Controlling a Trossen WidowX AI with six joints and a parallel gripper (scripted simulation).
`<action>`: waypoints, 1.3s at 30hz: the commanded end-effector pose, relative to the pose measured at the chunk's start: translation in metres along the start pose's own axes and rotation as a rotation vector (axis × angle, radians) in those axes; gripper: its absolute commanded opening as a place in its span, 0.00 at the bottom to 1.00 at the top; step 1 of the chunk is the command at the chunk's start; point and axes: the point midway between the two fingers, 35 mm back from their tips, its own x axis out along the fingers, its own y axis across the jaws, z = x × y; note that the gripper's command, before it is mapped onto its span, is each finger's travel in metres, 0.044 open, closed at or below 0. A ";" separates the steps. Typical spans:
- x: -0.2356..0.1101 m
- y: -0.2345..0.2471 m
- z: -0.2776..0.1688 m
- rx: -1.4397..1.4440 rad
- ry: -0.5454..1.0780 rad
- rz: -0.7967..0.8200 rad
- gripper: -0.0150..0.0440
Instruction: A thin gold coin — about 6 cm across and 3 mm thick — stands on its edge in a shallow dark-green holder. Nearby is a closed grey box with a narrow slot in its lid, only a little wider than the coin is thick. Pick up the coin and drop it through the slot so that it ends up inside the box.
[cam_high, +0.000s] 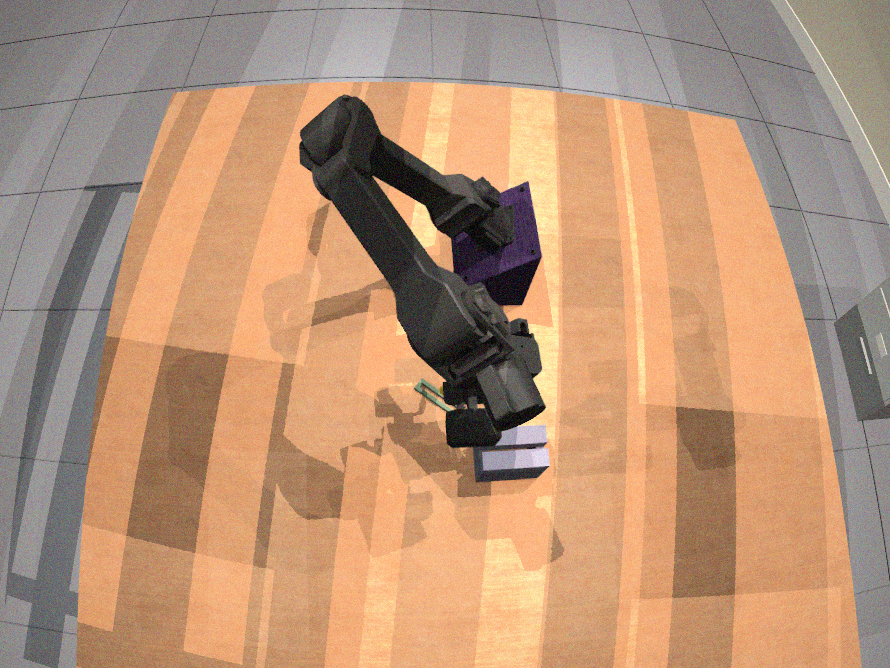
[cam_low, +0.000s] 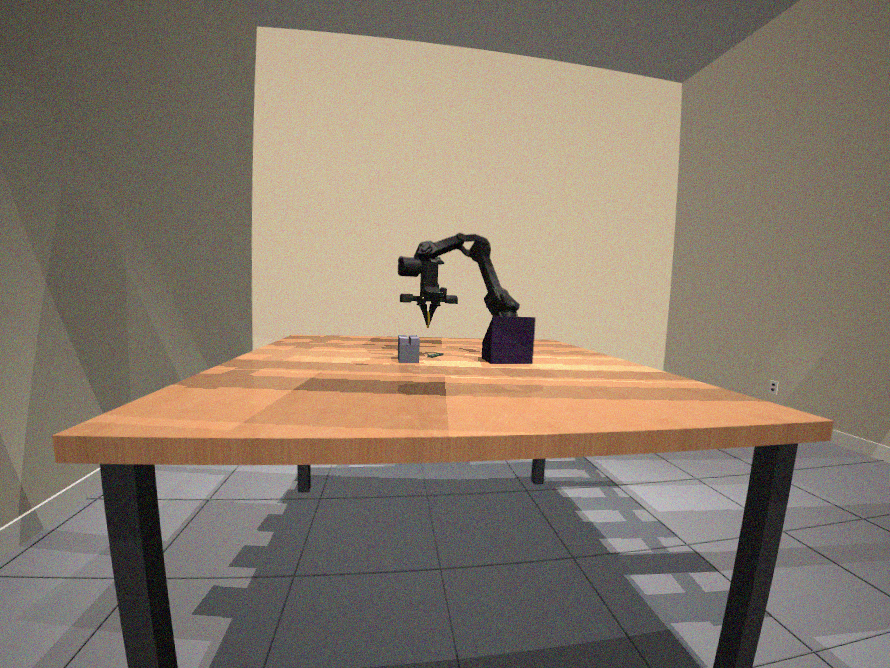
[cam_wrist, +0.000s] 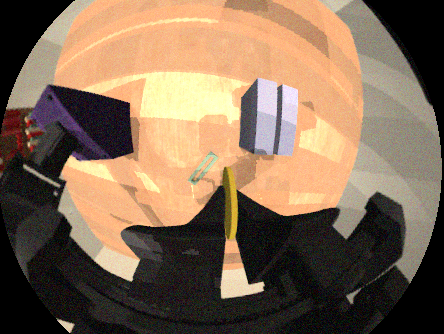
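Note:
My gripper (cam_wrist: 223, 190) (cam_low: 429, 316) is shut on the thin gold coin (cam_wrist: 230, 200) (cam_low: 429, 318), held edge-on and high above the table. The grey box (cam_high: 511, 453) (cam_low: 408, 348) (cam_wrist: 269, 117) with a narrow dark slot in its lid stands on the table, a little ahead and to the right of the coin in the wrist view. In the top view the gripper head hangs over the box's upper left corner and hides the coin. The dark-green holder (cam_high: 431, 392) (cam_wrist: 202, 167) (cam_low: 432, 355) lies empty on the table beside the box.
The arm's dark purple base block (cam_high: 503, 244) (cam_low: 508, 339) (cam_wrist: 89, 121) stands behind the box. The wooden table (cam_high: 215, 467) (cam_low: 431, 409) spreads wide around them. A grey cabinet (cam_high: 866, 352) stands on the floor off the table's right side.

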 end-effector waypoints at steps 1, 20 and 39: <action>-0.002 -0.007 0.007 0.005 -0.006 -0.002 0.25; -0.002 -0.041 0.040 0.011 -0.010 -0.005 0.25; 0.000 -0.069 0.074 0.009 -0.011 -0.007 0.25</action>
